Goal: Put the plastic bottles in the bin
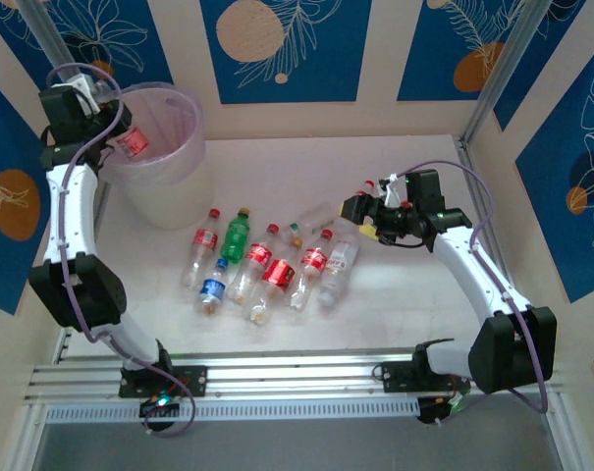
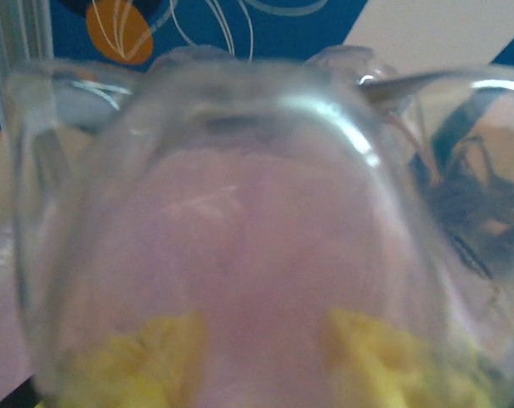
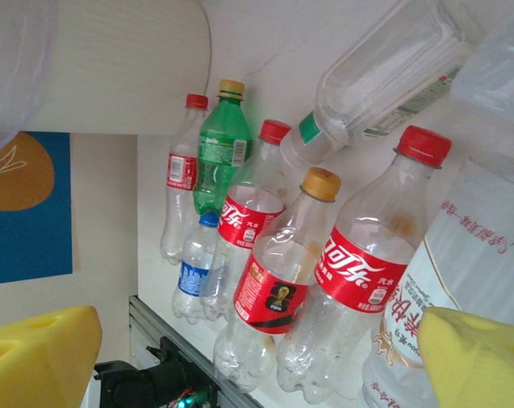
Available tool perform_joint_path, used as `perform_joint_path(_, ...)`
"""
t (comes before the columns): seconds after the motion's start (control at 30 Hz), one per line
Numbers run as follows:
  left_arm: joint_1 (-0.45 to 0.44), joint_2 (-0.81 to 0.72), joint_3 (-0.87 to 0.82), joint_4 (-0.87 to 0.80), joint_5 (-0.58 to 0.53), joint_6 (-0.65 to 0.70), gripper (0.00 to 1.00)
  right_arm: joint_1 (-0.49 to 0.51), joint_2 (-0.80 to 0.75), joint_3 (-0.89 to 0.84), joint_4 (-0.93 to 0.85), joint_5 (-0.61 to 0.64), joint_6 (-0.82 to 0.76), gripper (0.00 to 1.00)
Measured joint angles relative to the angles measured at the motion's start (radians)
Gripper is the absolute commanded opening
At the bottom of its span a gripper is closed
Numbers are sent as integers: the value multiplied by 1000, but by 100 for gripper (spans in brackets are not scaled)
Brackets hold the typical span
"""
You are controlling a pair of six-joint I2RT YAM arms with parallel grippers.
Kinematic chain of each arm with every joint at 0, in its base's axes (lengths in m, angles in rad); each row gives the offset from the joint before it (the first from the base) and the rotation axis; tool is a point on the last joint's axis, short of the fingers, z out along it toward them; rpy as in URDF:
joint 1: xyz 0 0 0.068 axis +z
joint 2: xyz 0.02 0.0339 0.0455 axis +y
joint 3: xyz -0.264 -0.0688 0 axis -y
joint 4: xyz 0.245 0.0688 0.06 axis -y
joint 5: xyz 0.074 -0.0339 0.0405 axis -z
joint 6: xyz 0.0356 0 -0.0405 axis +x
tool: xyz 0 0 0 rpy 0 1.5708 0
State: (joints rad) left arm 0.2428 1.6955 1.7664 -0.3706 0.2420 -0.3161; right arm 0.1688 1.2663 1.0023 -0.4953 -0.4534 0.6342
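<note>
My left gripper (image 1: 118,135) is squeezed tight on one clear bottle (image 1: 133,143) with a red label. I hold it right at the rim of the pink bin (image 1: 174,162), at ten o'clock on the table (image 1: 405,314), so it should drop inside when I let go. My right gripper (image 1: 363,218) has its yellow fingers (image 3: 44,348) wide apart and holds nothing. It waits at three o'clock from the pile of bottles (image 1: 267,265), ready to pick the next one, I think.
</note>
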Motion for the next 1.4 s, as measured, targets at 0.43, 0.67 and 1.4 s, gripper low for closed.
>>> perform_joint_path(0.43,-89,99,15,-81,8,174,0,0,0,-19,-11,20,-1,96)
perform_joint_path(0.67,-91,138,15,-87,8,193,25,0,0,-27,-14,32,-5,96)
perform_joint_path(1.4,-95,143,21,-133,14,195,91,-39,-61,-39,-142,213,-12,92)
